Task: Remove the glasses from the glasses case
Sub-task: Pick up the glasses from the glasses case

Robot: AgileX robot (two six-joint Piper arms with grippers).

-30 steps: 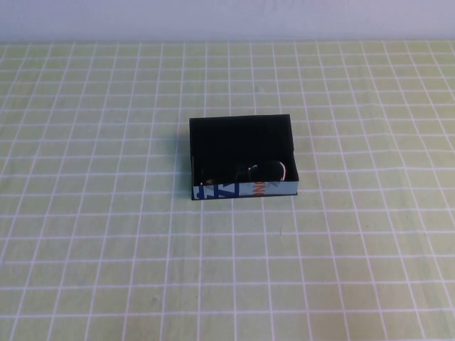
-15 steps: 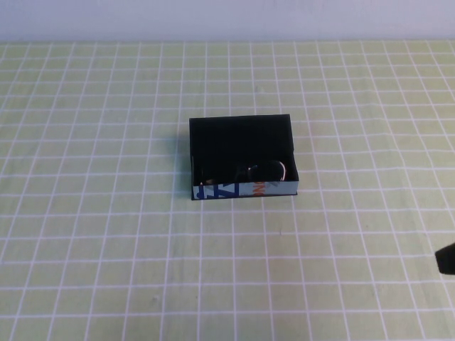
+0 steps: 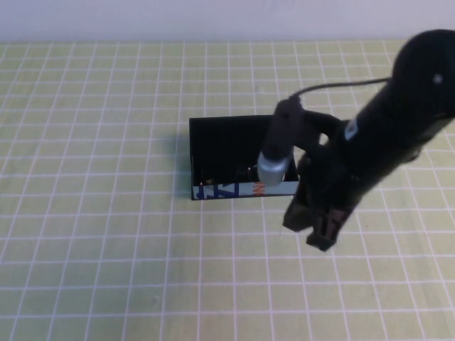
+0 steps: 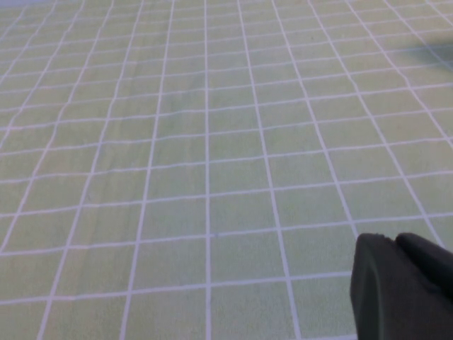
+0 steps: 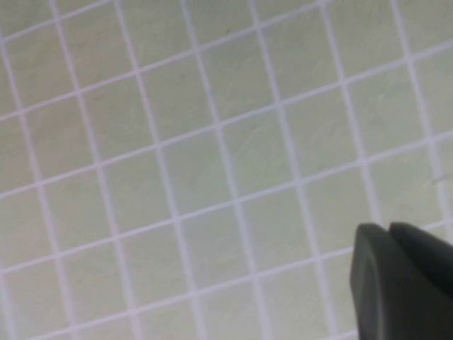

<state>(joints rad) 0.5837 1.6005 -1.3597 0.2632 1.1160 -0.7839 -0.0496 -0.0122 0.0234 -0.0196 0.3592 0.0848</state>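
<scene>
The glasses case [image 3: 224, 190] is a small black open box at the table's middle, its near wall printed light blue. The glasses [image 3: 247, 172] show only as a dark shape inside, by the near wall, partly hidden by my right arm. My right gripper [image 3: 321, 234] hangs over the tablecloth just right of and nearer than the case's right front corner. In the right wrist view its fingers [image 5: 403, 283] lie together, shut and empty, over bare cloth. My left gripper [image 4: 393, 242] shows only in the left wrist view, shut and empty, over bare cloth.
A green tablecloth [image 3: 106, 234] with a white grid covers the table. My right arm [image 3: 398, 121] reaches in from the upper right and crosses over the case's right end. A pale wall runs along the far edge.
My right arm has swept in from the right edge and now reaches over the case's right end. The case and glasses have not moved.
</scene>
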